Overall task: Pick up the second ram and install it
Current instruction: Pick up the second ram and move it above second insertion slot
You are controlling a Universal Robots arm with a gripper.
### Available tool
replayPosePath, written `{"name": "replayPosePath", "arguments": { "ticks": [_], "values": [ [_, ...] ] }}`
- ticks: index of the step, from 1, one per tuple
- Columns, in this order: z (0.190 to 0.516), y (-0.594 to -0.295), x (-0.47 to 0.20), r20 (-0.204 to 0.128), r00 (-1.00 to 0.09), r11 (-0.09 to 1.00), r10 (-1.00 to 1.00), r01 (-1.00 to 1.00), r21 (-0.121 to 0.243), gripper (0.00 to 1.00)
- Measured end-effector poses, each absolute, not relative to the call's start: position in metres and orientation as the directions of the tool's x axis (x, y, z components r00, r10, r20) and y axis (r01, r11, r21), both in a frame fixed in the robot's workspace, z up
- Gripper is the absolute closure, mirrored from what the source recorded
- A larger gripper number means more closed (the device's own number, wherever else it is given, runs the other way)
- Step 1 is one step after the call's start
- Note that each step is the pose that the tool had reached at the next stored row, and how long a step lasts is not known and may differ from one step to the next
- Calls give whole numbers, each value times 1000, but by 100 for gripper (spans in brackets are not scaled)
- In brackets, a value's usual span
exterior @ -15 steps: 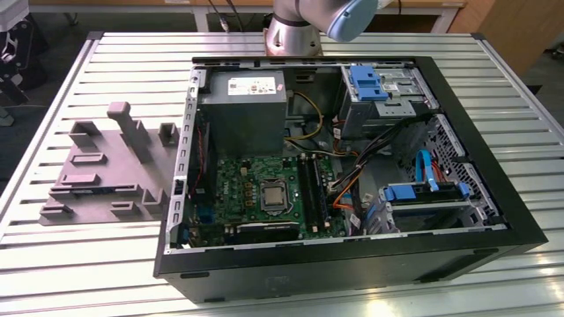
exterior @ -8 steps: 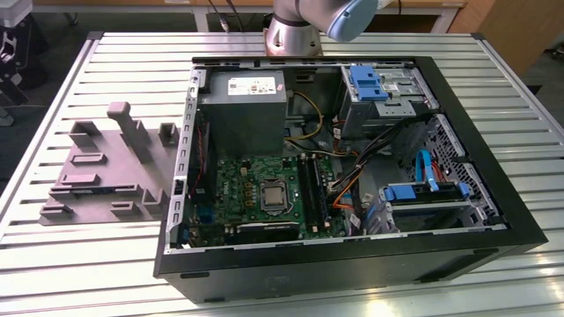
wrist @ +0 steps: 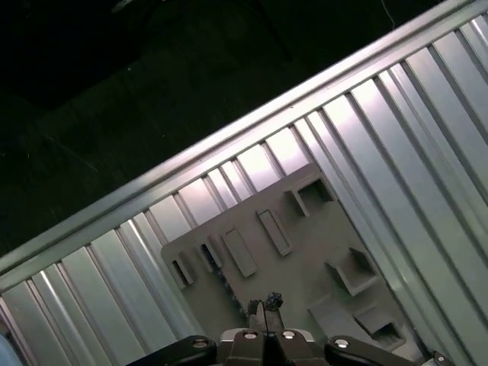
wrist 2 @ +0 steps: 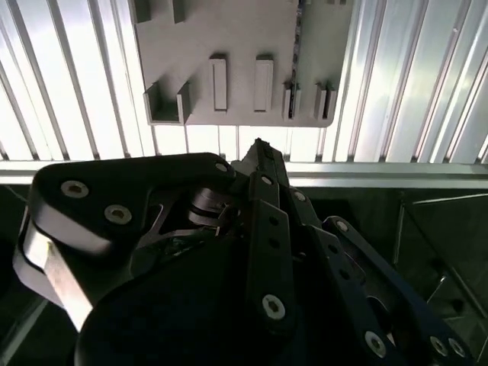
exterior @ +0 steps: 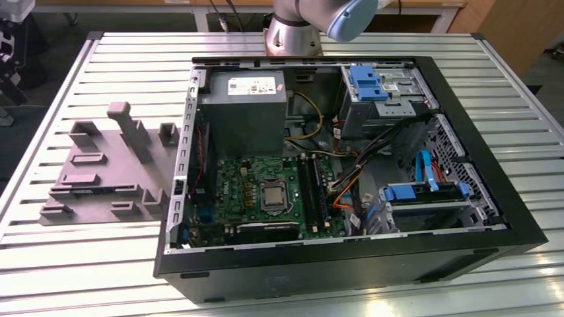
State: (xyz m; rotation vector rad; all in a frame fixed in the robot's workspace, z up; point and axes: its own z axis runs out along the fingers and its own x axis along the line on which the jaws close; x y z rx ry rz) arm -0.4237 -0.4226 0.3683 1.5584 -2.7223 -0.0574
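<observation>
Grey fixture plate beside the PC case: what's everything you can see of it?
The grey fixture plate looks like matte printed or moulded plastic: a flat base with raised blocks, one tall post, and several slots and pockets. It lies flat on the slatted metal table, on the exterior view's left of the open PC case, its edge close against the case wall.

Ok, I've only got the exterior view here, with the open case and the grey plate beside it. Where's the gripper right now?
Observer: In the first wrist view the gripper hangs over the grey plate, pointing down at it.
Operator: Holding anything?
Observer: Nothing I can see. In both wrist views the gripper is shut, with nothing visible between its jaws.
</observation>
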Motion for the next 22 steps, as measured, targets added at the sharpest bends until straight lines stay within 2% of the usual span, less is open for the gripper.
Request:
{"name": "replayPosePath", "arguments": {
  "ticks": [22],
  "values": [
    [368,-423,-424,-9,-220,219,-976,-975,32,89]
  ]
}}
